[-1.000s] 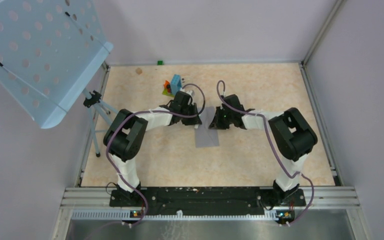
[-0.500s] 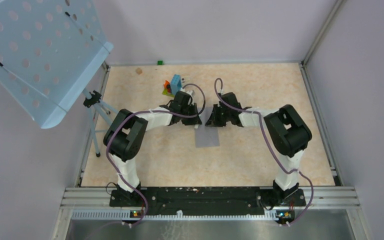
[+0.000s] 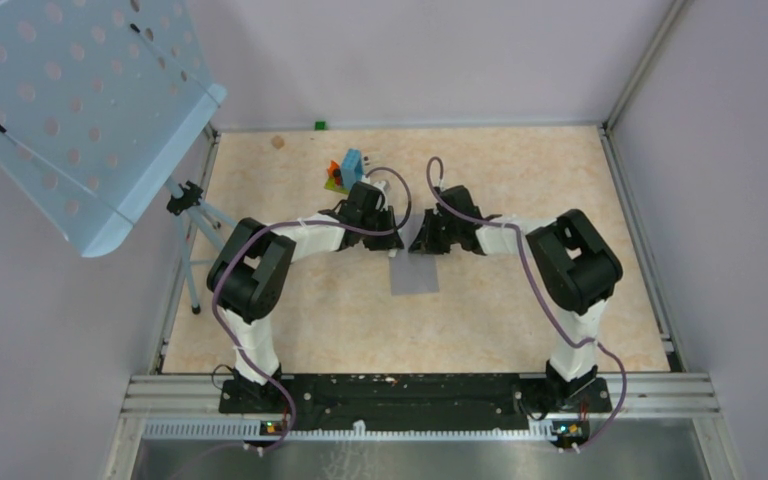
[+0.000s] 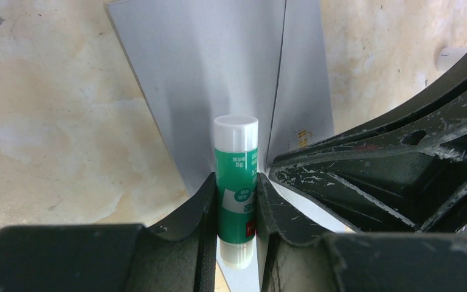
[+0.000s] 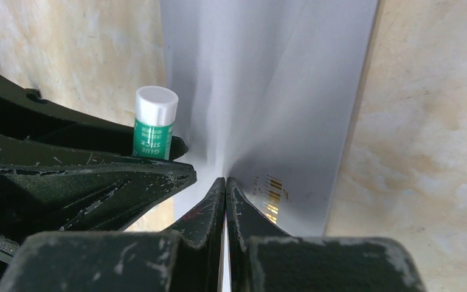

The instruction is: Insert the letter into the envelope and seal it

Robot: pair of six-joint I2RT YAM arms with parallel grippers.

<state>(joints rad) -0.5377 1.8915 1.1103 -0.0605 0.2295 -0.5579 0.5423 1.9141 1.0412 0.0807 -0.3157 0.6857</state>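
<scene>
The grey envelope [image 3: 415, 272] lies flat mid-table, its far end between my two grippers. My left gripper [image 3: 391, 240] is shut on a green glue stick with a white cap [image 4: 236, 176], held over the envelope's left part [image 4: 213, 79]. My right gripper [image 3: 423, 243] is shut, pinching a thin raised edge of the envelope [image 5: 267, 91] between its fingertips. In the right wrist view the right gripper [image 5: 225, 184] sits beside the glue stick [image 5: 154, 125], with the left gripper's finger just left of it. The letter is not in view.
A blue-orange-green block cluster [image 3: 343, 172] sits behind the left gripper. A small white cylinder [image 4: 453, 58] lies on the table to the right of the envelope. A perforated blue panel on a tripod [image 3: 80, 110] stands at the far left. Walls enclose the back and right.
The right arm has shifted left, bringing its gripper closer to the left gripper over the envelope's far end. The left arm and glue stick have stayed put.
</scene>
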